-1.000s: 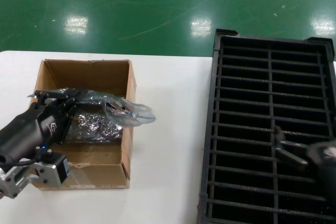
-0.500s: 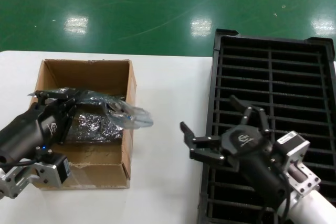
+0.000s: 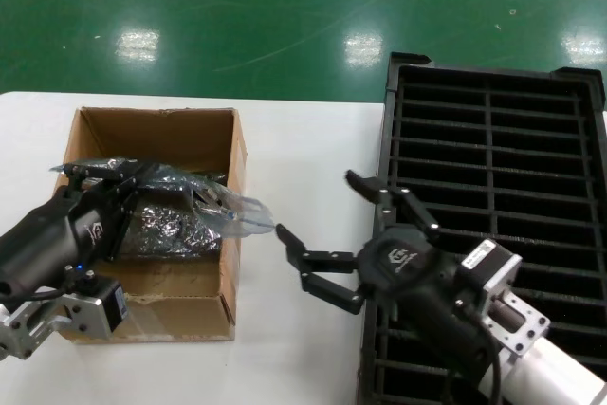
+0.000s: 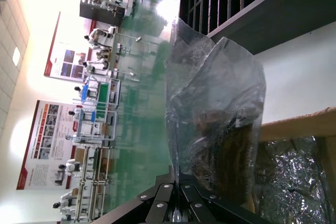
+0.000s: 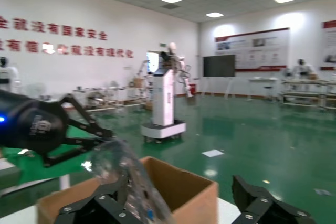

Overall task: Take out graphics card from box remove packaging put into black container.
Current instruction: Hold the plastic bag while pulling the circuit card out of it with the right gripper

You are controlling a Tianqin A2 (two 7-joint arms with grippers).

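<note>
A glossy green factory floor fills the upper part of the head view, behind a white worktop point(image 3: 303, 149). At the left of the frame a brown cardboard box point(image 3: 228, 272) sits open on the worktop, with crinkled silver bags lying inside. The left end effector point(image 3: 133, 177) reaches over the box from the lower left, its fingers pressed together on the near end of a translucent bag point(image 3: 223, 204). The bag is lifted, and its far end sticks out past the box's right wall. The left wrist view shows dark contents inside the bag point(image 4: 215, 124); whether that is the card cannot be told. At the right of the frame lies the black slotted tray point(image 3: 493, 168). The right end effector point(image 3: 318, 220) sits in the lower middle, over the worktop between box and tray, its fingers spread wide and pointed toward the bag's free end, close to it but not touching.
</note>
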